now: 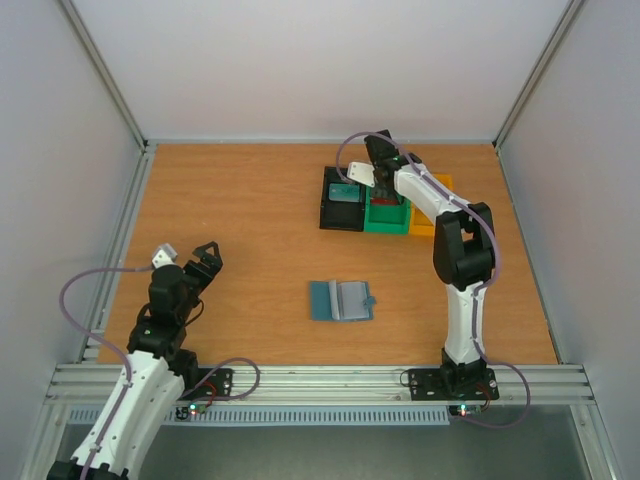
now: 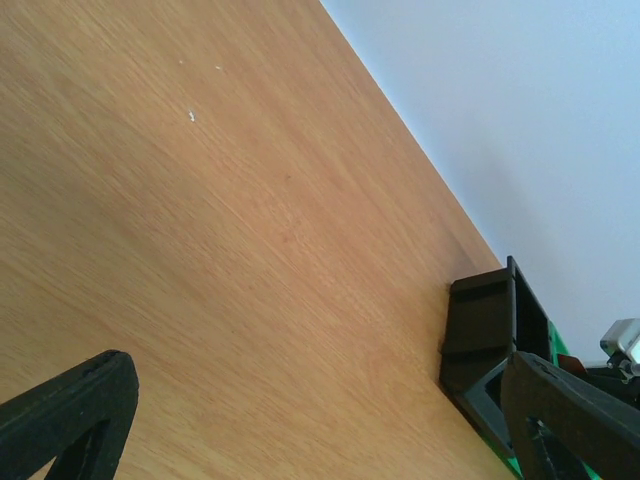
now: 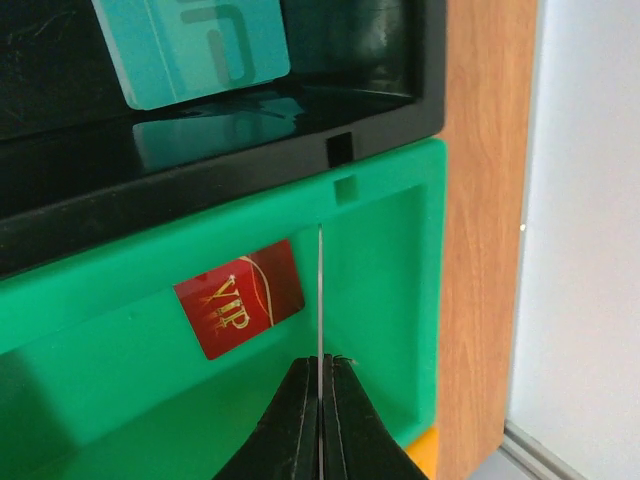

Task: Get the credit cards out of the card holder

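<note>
The blue-grey card holder [image 1: 342, 300] lies open and flat in the middle of the table, with no gripper near it. My right gripper [image 3: 320, 362] hangs over the green bin [image 3: 390, 260], shut on a thin credit card [image 3: 320, 290] that I see edge-on as a pale line. A red credit card [image 3: 240, 298] with gold print lies on the floor of that bin. In the top view the right gripper [image 1: 365, 178] is at the back, over the bins. My left gripper [image 1: 205, 255] stands open and empty above bare wood near the left; in the left wrist view the gripper [image 2: 320, 420] holds nothing.
A black bin [image 3: 200, 190] beside the green one holds a teal card [image 3: 190, 45]. A yellow bin [image 1: 425, 222] stands on the green bin's other side. The three bins sit in a row at the back right, the black bin [image 2: 485, 320] showing in the left wrist view.
</note>
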### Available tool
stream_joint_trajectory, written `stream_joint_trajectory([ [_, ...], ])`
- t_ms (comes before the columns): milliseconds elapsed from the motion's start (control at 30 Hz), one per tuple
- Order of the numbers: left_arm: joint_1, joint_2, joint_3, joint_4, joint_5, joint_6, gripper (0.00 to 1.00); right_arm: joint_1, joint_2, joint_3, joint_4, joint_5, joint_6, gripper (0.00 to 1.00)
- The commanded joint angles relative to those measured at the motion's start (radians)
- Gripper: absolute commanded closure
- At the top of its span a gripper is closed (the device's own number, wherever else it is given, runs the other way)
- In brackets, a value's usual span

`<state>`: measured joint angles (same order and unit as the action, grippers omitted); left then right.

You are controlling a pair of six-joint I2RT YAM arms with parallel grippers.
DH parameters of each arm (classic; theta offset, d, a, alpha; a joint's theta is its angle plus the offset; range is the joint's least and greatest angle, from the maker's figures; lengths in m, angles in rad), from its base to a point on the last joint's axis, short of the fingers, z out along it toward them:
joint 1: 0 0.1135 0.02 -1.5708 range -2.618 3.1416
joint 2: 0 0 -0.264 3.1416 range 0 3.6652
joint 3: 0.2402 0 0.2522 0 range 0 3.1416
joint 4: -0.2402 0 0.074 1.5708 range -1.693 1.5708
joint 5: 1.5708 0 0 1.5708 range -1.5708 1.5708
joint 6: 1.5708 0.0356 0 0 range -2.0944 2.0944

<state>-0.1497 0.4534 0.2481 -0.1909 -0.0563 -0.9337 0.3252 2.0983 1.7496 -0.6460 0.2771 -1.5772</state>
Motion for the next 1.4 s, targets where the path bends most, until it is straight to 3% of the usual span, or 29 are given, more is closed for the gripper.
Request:
stream_joint_trajectory([
  [0,0.007,0.021,-0.013,0.058,-0.023,0.018,0.01,-0.008,0.013,0.003,-0.018,0.019,-0.054,0.99],
  [533,0.007,0.09,-0.017,0.06,-0.022,-0.011,0.01,-0.03,0.077,-0.075,0.215,-0.027,-0.177,0.98],
  [1033,0.007,0.118,-0.02,0.067,-0.004,-0.017,0.01,-0.04,0.046,-0.138,0.249,-0.03,-0.178,0.74],
  [1367,0.007,0.112,-0.021,0.073,0.012,-0.018,0.01,-0.037,-0.065,-0.156,0.214,-0.043,-0.086,0.43],
])
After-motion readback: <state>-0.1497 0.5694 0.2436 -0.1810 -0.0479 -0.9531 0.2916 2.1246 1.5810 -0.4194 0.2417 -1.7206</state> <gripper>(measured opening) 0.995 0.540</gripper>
